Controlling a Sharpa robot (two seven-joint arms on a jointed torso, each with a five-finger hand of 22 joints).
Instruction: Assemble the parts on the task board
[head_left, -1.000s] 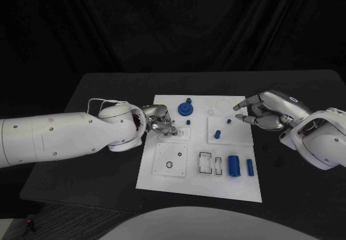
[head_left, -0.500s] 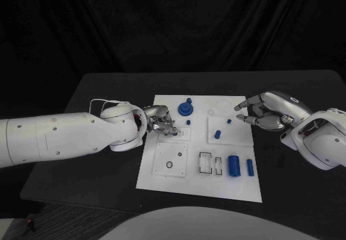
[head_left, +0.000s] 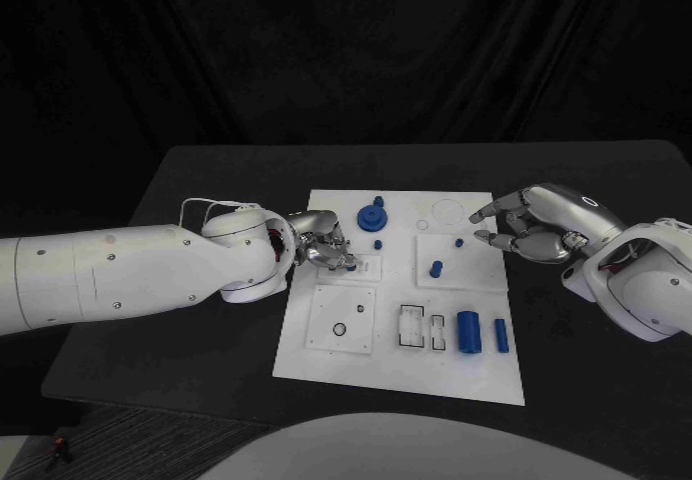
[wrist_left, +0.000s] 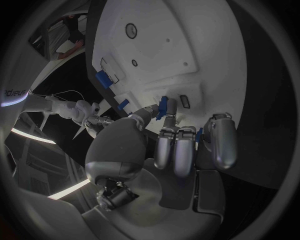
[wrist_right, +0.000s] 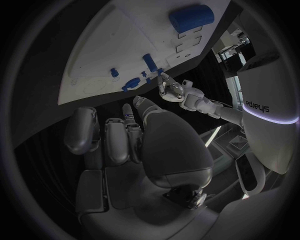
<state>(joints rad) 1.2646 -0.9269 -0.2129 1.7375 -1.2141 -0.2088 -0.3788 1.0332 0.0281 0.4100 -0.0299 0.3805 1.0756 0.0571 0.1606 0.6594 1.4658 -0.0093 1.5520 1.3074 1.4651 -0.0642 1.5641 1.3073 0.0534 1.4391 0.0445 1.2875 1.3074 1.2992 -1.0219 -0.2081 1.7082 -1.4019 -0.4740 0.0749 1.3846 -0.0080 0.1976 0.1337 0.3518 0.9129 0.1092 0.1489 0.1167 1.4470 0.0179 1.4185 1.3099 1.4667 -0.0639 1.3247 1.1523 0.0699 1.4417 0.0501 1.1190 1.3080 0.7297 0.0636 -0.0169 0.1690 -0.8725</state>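
At the centre of the head view your task board (head_left: 378, 345) lay flat on the black table (head_left: 188, 350), a white plate reaching from mid-frame toward the lower middle. Your left hand (head_left: 320, 244) sat at the board's left edge, just left of centre; your left wrist view showed a small blue part (wrist_left: 162, 106) pinched between its thumb and a fingertip, with the other fingers (wrist_left: 177, 150) curled down beside it, right over a small rectangular slot in the board. Your right hand (head_left: 531, 224) hovered at the board's upper right corner, fingers bent but apart, gripping nothing, its fingertips near a small blue peg (head_left: 457, 241). You had a blue knob-shaped part (head_left: 372, 215) standing at the board's top middle, another small peg (head_left: 434, 268) right of centre, and toward the lower right a large blue cylinder (head_left: 467, 332) lying beside a thinner blue rod (head_left: 500, 336).
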